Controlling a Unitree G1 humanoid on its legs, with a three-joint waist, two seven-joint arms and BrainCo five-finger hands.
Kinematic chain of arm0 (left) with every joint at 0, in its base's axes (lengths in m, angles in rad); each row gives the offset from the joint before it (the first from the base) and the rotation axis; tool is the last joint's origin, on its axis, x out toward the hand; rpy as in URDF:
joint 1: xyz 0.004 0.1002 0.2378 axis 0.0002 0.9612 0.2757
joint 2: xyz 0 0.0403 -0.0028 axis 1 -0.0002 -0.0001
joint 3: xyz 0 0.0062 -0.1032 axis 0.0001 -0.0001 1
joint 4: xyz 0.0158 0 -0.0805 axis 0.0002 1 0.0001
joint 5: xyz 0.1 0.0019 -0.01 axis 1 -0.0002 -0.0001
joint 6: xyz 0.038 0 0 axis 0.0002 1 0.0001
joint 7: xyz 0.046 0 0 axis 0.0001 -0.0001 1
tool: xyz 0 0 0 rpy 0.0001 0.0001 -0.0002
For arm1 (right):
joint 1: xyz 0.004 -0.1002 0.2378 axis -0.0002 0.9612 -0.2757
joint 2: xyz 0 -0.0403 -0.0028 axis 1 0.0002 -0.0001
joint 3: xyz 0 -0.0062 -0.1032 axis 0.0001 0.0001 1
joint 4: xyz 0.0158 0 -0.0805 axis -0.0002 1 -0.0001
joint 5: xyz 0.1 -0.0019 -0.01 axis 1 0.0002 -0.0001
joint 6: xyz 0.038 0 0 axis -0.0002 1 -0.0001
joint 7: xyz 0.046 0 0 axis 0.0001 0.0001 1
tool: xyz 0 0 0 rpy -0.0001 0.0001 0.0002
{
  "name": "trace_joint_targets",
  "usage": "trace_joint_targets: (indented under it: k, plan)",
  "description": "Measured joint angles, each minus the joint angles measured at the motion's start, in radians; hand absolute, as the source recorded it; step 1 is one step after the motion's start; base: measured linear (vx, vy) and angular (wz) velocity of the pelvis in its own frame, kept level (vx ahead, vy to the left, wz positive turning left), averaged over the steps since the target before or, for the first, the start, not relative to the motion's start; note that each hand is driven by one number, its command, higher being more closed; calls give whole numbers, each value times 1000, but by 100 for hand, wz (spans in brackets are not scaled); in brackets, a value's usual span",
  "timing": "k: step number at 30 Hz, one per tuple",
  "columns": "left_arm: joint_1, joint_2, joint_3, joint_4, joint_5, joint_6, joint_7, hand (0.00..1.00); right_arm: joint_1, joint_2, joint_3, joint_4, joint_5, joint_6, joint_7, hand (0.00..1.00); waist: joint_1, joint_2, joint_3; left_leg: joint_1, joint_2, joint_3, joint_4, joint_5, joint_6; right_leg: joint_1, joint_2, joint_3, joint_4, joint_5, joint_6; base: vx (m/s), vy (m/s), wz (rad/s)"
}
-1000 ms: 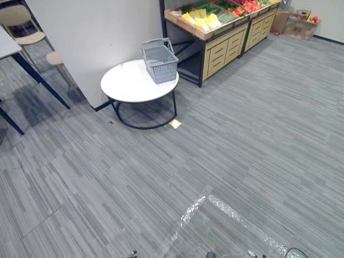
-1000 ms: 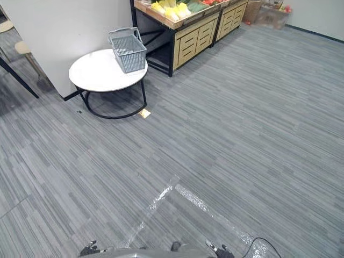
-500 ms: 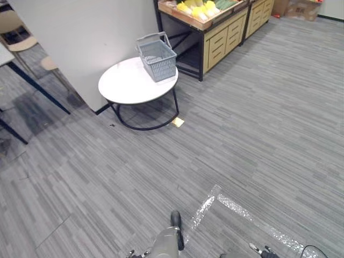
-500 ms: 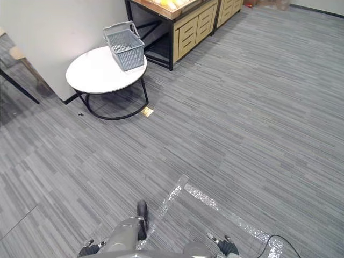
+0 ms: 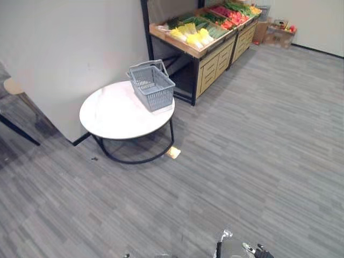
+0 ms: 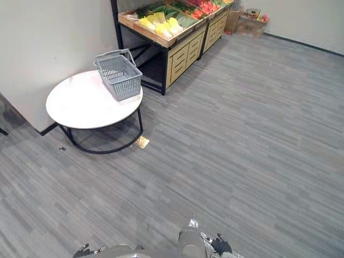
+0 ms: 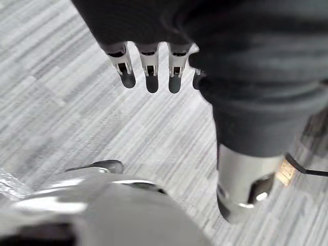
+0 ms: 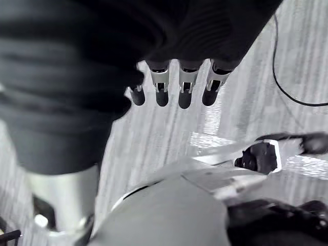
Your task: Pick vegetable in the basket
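A grey plastic basket [image 5: 152, 86] stands with its handle up on the right edge of a round white table [image 5: 110, 115]. Behind it, a wooden stand [image 5: 212, 51] carries yellow vegetables [image 5: 191, 35], green ones [image 5: 215, 31] and red ones [image 5: 228, 15]. Both hands hang low over the grey floor, far from the table. In its wrist view my left hand [image 7: 148, 66] has straight fingers with nothing in them. My right hand [image 8: 171, 87] looks the same, its fingers straight and holding nothing.
A pale wall [image 5: 70, 48] rises behind the table. The stand has drawers [image 5: 209, 70] on its front. Cardboard boxes [image 5: 277, 35] sit at the far right by the back wall. A small yellowish scrap [image 5: 173, 152] lies on the floor by the table's black leg.
The whole picture has shifted: the camera has moved nearer to the table and the stand. Most of the shiny tape on the floor has dropped out of view. The basket stays on the table.
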Motion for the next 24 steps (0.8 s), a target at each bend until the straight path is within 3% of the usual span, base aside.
trace_joint_targets:
  k: [1,3,4,5,7,8,9,10,11,13,14,15,17,18,20,22,24]
  plan:
    - [-9,-1,1,-1,1,0,-1,0,1,1,-6,-3,10,-2,0,0,-2,5,3,21,4,-6,-13,-2,2,-13,2,-31,-72,-7,-9,541,-46,43]
    - [-39,-20,17,-4,-5,-1,-1,0,1,5,-32,-11,37,-10,-4,0,-14,27,16,79,23,-29,-42,-16,-3,-19,13,-95,-460,11,2,500,-112,58]
    - [-41,-27,28,-9,-5,-2,-1,0,1,7,-36,-18,38,-10,-4,0,-19,32,18,94,28,-31,-47,-23,-9,-20,13,-94,-549,27,3,524,-177,66]
    - [-50,-46,51,-20,-6,-2,-1,0,5,5,-39,-37,38,-10,-4,0,-22,47,26,123,48,-42,-49,-55,-29,-22,15,-88,-702,85,5,455,-176,44]
    - [-44,-69,107,-28,-6,-4,-1,0,11,5,-51,-49,37,-9,-4,0,-19,53,30,169,72,-52,-50,-108,-62,-23,7,-43,-862,155,17,579,-267,36]
    - [-37,-76,137,-29,-5,-4,-1,0,15,9,-56,-50,36,-9,-4,0,-20,49,27,200,82,-57,-54,-134,-61,-31,-4,-32,-852,161,18,581,-308,26]
    - [-31,-94,161,-23,-6,-3,-1,0,23,9,-63,-53,34,-9,-3,0,-20,57,23,235,103,-63,-58,-152,-50,-53,7,-42,-762,215,18,727,-420,15]
    - [-27,-109,196,-10,-5,-4,-2,0,28,4,-66,-56,27,-8,-2,0,-18,77,12,236,133,-78,-8,-131,-59,-76,12,-44,-656,213,10,623,-378,0]
    - [-26,-128,208,-6,-5,-4,-1,0,27,-7,-69,-55,24,-8,-2,0,-16,100,11,227,163,-90,46,-98,-64,-70,38,-54,-619,164,-37,754,-493,-10]
    - [-20,-140,211,-2,-5,-4,-4,0,26,-21,-67,-45,6,-3,-1,0,-11,127,-8,152,205,-142,215,3,-83,-36,74,-80,-615,117,-66,565,-390,-7]
    - [-23,-134,210,-2,-5,-4,-10,0,21,-27,-66,-35,6,7,0,0,-18,126,-6,73,218,-196,375,123,-96,13,82,-100,-625,82,-76,729,-397,31]
    - [-33,-121,206,-1,-7,-2,-12,0,23,-32,-62,-24,5,14,0,0,-19,115,3,-8,237,-230,563,218,-161,84,87,-126,-652,53,-88,709,-358,41]
    - [-42,-108,191,-5,-29,-1,-12,0,26,-40,-32,-22,-8,19,-1,0,-9,108,10,-100,275,-157,799,202,-177,202,94,-145,-709,36,-99,467,-206,28]
    - [-47,-110,183,-5,-39,-2,-11,0,15,-47,-25,-21,-28,19,-2,0,3,104,12,-156,293,-85,877,162,-156,283,100,-152,-767,35,-100,418,-179,12]
    - [-49,-102,159,-13,-42,-5,-9,0,-9,-59,-24,-20,-34,18,-4,0,14,103,12,-244,279,-24,895,98,-130,366,104,-160,-840,19,-96,402,-144,17]
    - [-43,-95,136,-12,-44,-5,-1,0,-41,-67,-13,-6,-34,18,-5,0,20,104,13,-331,232,12,811,43,-134,405,103,-163,-877,7,-77,234,-22,4]
    - [-30,-92,111,-5,-46,-5,6,0,-46,-64,8,-5,-34,16,-5,0,40,103,13,-360,187,102,543,32,-120,460,102,-165,-916,-2,-51,270,61,-11]
